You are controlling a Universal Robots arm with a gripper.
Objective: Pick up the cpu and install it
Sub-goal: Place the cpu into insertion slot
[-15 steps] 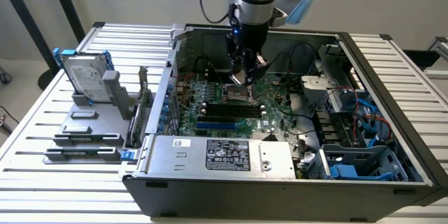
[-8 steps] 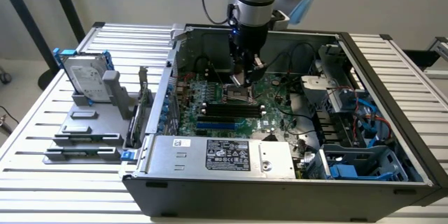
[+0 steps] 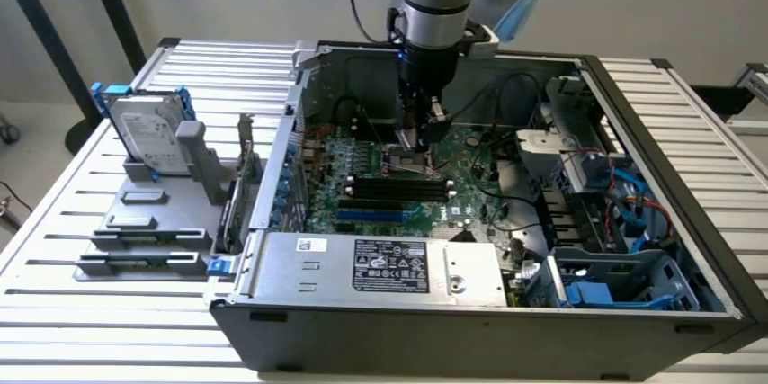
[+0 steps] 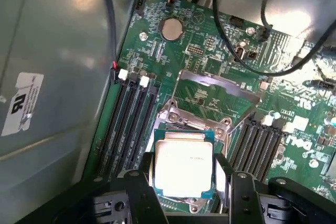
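The cpu (image 4: 184,163), a small square chip with a dull silver top and a green rim, sits between my gripper's (image 4: 185,170) two black fingers (image 4: 143,187). The gripper is shut on its opposite edges. The chip hangs level right over the motherboard's cpu socket (image 4: 176,115), whose metal load plate (image 4: 210,95) stands flipped open behind it. Whether the chip touches the socket I cannot tell. In the exterior view the gripper (image 3: 415,143) reaches straight down into the open computer case (image 3: 672,222), just above the socket (image 3: 415,166).
Black memory slots (image 4: 128,124) run close beside the socket, and black cables (image 4: 247,56) cross the board behind it. The grey power supply box (image 3: 384,267) fills the left part of the case's front. A silver hard drive (image 3: 150,137) stands on a grey rack at the exterior view's left.
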